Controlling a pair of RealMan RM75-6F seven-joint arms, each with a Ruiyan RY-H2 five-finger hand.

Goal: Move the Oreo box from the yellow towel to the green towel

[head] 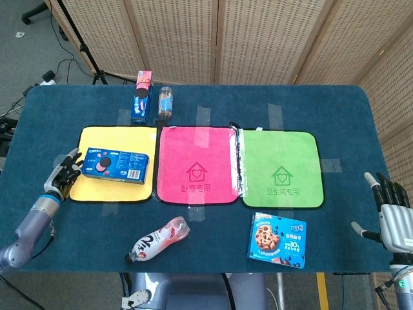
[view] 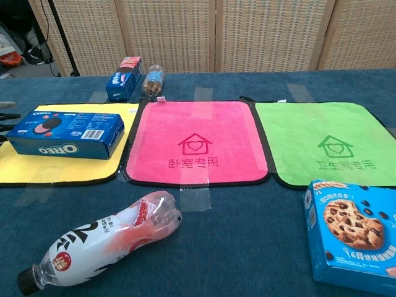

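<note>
The blue Oreo box [head: 115, 165] [view: 68, 133] lies flat on the yellow towel [head: 110, 189] [view: 68, 168], toward its right side. My left hand [head: 64, 172] is at the box's left end with its fingers spread and touching that end. In the chest view only its fingertips [view: 5, 116] show at the left edge. The green towel [head: 281, 165] [view: 315, 133] lies bare to the right. My right hand [head: 392, 216] hangs over the table's right edge, fingers apart and holding nothing.
A pink towel [head: 197, 165] lies between the yellow and green ones. A drink bottle [head: 160, 239] lies on its side near the front edge, a cookie box [head: 277, 239] in front of the green towel. A small box [head: 141, 97] and a jar [head: 165, 102] lie at the back.
</note>
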